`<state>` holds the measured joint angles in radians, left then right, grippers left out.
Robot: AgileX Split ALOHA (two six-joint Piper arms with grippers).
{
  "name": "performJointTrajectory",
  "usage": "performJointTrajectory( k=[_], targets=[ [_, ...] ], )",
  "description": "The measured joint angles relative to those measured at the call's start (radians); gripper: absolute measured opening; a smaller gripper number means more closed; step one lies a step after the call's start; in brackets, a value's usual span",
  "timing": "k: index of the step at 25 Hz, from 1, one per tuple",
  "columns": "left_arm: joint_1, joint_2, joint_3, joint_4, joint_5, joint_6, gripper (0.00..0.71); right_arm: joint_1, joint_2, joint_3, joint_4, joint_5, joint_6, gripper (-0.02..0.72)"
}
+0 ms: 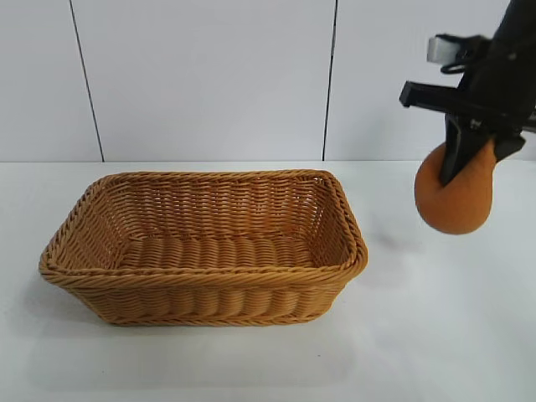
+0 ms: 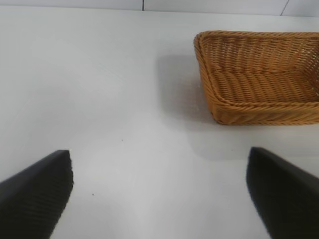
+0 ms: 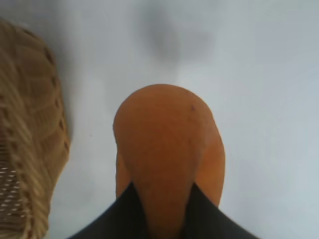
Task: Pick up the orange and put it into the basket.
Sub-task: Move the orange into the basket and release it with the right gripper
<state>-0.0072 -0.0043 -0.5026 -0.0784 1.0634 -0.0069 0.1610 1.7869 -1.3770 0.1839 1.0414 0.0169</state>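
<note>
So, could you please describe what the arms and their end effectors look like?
The right end effector is matte black with flat, tapering fingers, below a black wrist carrying a small silver-grey bracket. The left end effector shows two broad black fingers with finely ribbed surfaces. No cables, markings or sleeves are visible.

A plain white table [image 1: 435, 335] carries a single thing: the woven basket [image 1: 203, 248] (nothing lies inside it). The basket stands below and to the left-arm side of the raised right gripper [image 1: 469, 155], apart from it.
</note>
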Motion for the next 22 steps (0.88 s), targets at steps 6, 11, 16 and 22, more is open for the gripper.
performJointTrajectory(
  k=[6,11,16,22],
  targets=[
    [0.000,0.000,0.000,0.000,-0.001,0.000,0.673,0.000,-0.070,0.000,0.037,-0.025,-0.010,0.045],
    [0.000,0.000,0.000,0.000,-0.001,0.000,0.673,0.000,-0.070,0.000,0.229,-0.088,-0.109,0.045],
    [0.000,0.000,0.000,0.000,-0.001,0.000,0.673,0.032,-0.069,0.000,0.362,-0.153,-0.174,0.045],
    [0.000,0.000,0.000,0.000,-0.001,0.000,0.673,0.190,-0.066,0.000,0.357,-0.235,-0.167,0.045]
  ],
)
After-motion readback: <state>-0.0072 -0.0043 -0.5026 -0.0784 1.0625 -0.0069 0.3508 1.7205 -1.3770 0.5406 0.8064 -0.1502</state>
